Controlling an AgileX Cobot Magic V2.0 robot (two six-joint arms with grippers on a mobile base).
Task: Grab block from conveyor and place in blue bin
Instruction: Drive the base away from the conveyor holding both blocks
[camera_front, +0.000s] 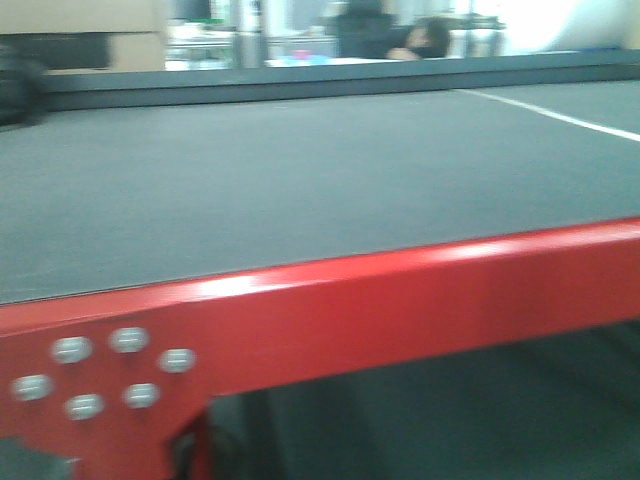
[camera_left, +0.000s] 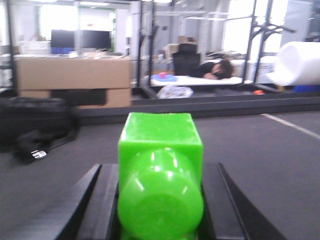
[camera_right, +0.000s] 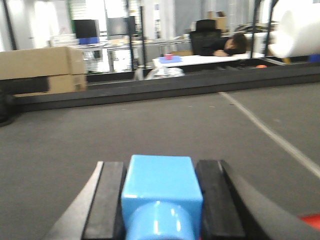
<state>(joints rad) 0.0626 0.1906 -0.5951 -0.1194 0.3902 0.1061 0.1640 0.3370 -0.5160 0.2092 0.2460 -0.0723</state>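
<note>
We see left gripper (camera_left: 160, 169) jaws clamped on the green block (camera_left: 160, 142), right gripper (camera_right: 161, 167) on the blue block (camera_right: 161, 182); both look light, rigid, slick plastic, so flat sides grip best.

A block (camera_left: 160, 145) is sitting in the left claw (camera_left: 159, 169), a second block (camera_right: 162, 192) in the right claw (camera_right: 161, 166), over the conveyor (camera_front: 300, 180); boxes (camera_left: 72, 80) are lying behind it.

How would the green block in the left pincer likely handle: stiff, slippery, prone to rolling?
Probably rigid: the green block shows crisp edges in the left pincer. Its glossy highlights suggest smooth, possibly slippery plastic. Flat sides should resist rolling, though the rounded end might.
</note>
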